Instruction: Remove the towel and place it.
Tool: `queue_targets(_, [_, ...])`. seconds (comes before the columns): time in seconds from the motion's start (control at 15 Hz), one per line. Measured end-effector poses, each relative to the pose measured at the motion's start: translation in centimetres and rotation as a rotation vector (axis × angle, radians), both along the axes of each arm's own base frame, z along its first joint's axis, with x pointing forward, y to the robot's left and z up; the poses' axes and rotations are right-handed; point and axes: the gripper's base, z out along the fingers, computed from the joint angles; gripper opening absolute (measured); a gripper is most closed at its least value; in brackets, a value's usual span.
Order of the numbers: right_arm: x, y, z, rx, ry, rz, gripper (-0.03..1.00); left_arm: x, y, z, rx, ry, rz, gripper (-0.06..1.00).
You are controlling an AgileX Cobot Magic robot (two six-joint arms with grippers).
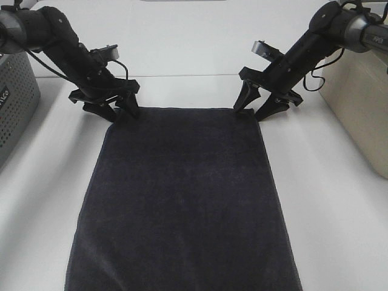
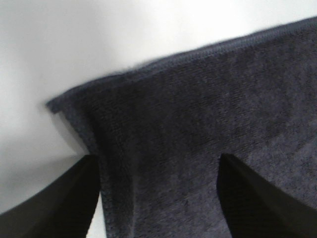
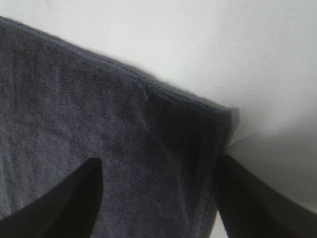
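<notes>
The left pincer [image 1: 115, 109] and right pincer [image 1: 259, 108] each stand wide, straddling a far corner of the towel [image 1: 182, 200], nothing pinched yet. The towel lies flat on the white counter [image 1: 339, 200], its long axis running from the pincers toward the near edge; each arm has its own corner

Left gripper [image 1: 113, 113] lowered, right gripper [image 1: 256, 113] lowered, jaws apart
</notes>
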Motion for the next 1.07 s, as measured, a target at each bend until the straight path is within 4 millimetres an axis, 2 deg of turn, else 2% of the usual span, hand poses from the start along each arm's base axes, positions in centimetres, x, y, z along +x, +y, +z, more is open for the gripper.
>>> queue_targets(0.07, [-0.2, 0.9, -0.2, -0.014, 0.001, 0.024, 0.62, -0.1, -0.6, 0.0, -0.002, 0.0, -0.006, 0.6])
queue_targets(0.2, [-0.4, 1.9, -0.4, -0.043, 0.002, 0.046, 0.44, -0.3, -1.5, -0.3, -0.001, 0.005, -0.021, 0.41])
queue_targets(0.4, [-0.3, 1.9, -0.8, -0.067, -0.001, 0.032, 0.07, -0.4, -1.4, -0.7, 0.006, 0.011, -0.028, 0.05])
queue_targets(0.47, [-0.3, 1.9, -0.8, -0.072, -0.001, 0.034, 0.02, -0.4, -1.4, -0.7, 0.013, 0.005, -0.041, 0.02])
queue_targets(0.67, [-0.2, 1.8, -0.8, -0.073, -0.01, 0.03, 0.02, -0.2, -1.2, -0.5, 0.046, -0.016, -0.063, 0.01])
queue_targets(0.87, [0.8, 1.7, -0.1, -0.105, -0.127, -0.01, 0.02, 0.7, -1.1, 0.3, 0.088, -0.083, -0.078, 0.01])
queue_targets(1.07, [1.9, 1.4, 0.8, -0.139, -0.239, -0.036, 0.02, 2.3, -1.2, 2.5, 0.084, -0.228, -0.062, 0.01])
